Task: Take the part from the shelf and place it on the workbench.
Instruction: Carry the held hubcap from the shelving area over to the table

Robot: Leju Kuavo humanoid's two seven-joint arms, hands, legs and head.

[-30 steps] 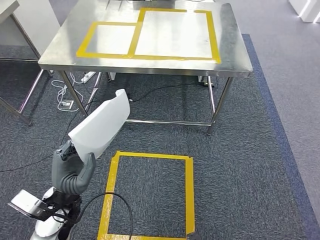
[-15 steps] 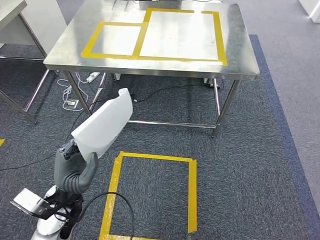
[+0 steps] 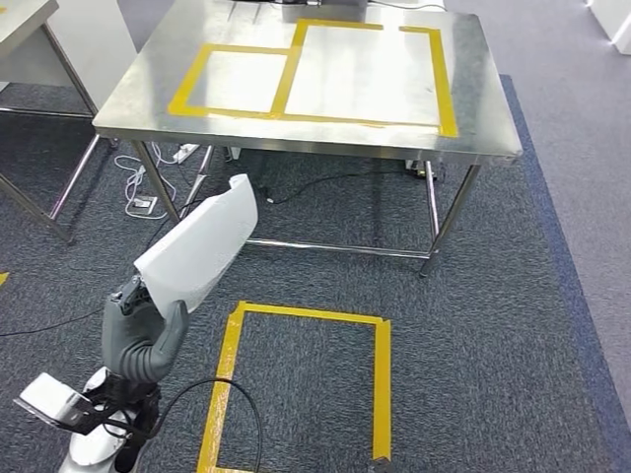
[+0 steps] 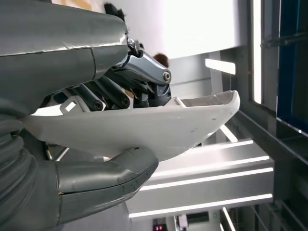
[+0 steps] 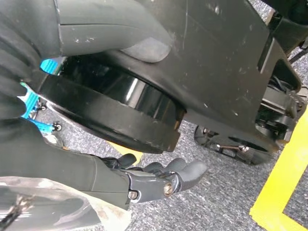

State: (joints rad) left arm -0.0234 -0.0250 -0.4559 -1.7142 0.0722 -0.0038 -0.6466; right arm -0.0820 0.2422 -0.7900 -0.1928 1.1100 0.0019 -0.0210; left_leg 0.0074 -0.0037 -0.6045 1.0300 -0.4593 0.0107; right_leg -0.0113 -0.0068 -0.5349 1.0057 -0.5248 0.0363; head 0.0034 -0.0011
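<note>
The part's (image 3: 199, 248) lower end at 7 o'clock was hidden behind the left hand (image 3: 140, 335). The workbench's (image 3: 483, 113) far edge at 12 o'clock was cut off.

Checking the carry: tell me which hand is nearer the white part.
Left. The left hand grips the white part by its lower end. The right hand hangs beside the robot's body above the carpet, holding nothing.

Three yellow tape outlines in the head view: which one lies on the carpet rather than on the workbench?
The single square outline nearest the robot lies on the carpet. The other two, a smaller outline and a larger one, adjoin each other on the steel workbench.
</note>
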